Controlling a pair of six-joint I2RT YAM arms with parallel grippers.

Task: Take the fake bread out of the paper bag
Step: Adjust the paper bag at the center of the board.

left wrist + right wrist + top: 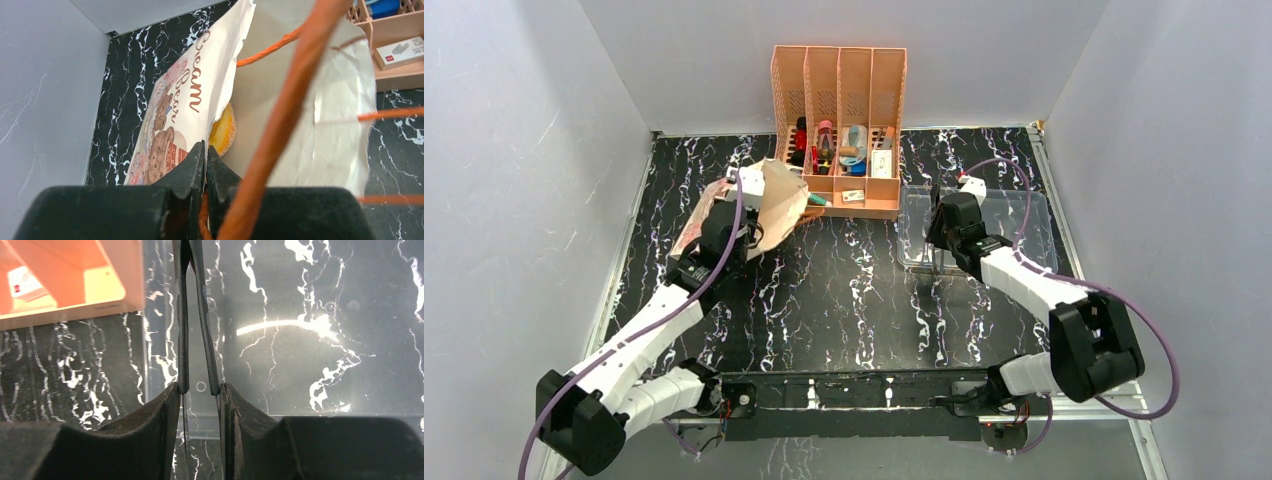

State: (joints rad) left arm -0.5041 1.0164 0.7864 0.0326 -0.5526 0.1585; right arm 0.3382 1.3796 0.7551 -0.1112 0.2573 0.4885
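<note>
- The left gripper [205, 161] has its jaws pressed together on the rim of the paper bag [180, 100], with an orange cord handle [280, 115] caught down between them.
- The bag hangs lifted at the far left of the table, just left of the peach file rack [839, 80]. Its mouth is tipped toward the middle.
- Just past those fingertips, inside the bag, sits the fake bread [223, 135]. It is a rounded golden-orange piece lying against the printed wall.
- We judge it light and firm with a smooth, curved skin that may slip, so we would take it across its narrow width. The thin paper will crumple or tear at the rim if tugged hard.
- The right gripper [200, 390] hangs over the clear tray [1024, 215] at the far right. Its jaws stand slightly apart with no bread between them (two thin dark strips run on from the tips; we cannot tell what they are).
- The count is one bag, one tray and one rack with four slots. We see one bread piece, and any others are hidden in the bag.
</note>
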